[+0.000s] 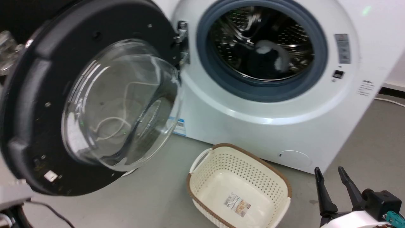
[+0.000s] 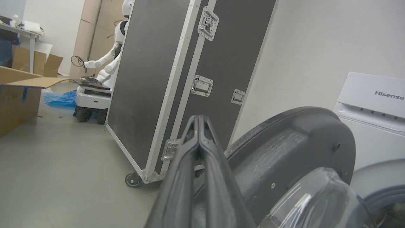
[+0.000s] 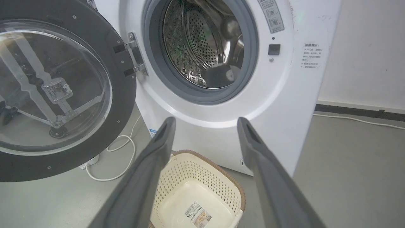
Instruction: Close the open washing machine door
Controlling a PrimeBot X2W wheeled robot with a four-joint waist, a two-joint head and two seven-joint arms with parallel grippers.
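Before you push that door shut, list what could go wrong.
1. The left gripper, shut, sits close beside the curved rim of the washing machine door; a push there could slide off.
2. The basket stands on the floor below the drum opening; the door's lower edge might clip it.

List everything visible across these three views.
washer: one, white, against wall
door: one, black rim, clear glass, swung open left of drum
drum: one, steel, dark-and-white item inside
basket: one, cream, brown rim, floor before washer
cables: two, white, floor under door, along right wall
case: one, black, silver edges, beyond door
boxes: several, brown, far floor
second robot: one, white, behind case
left end effector: one, dark, shut, near door rim
right end effector: one, dark, open, right of basket
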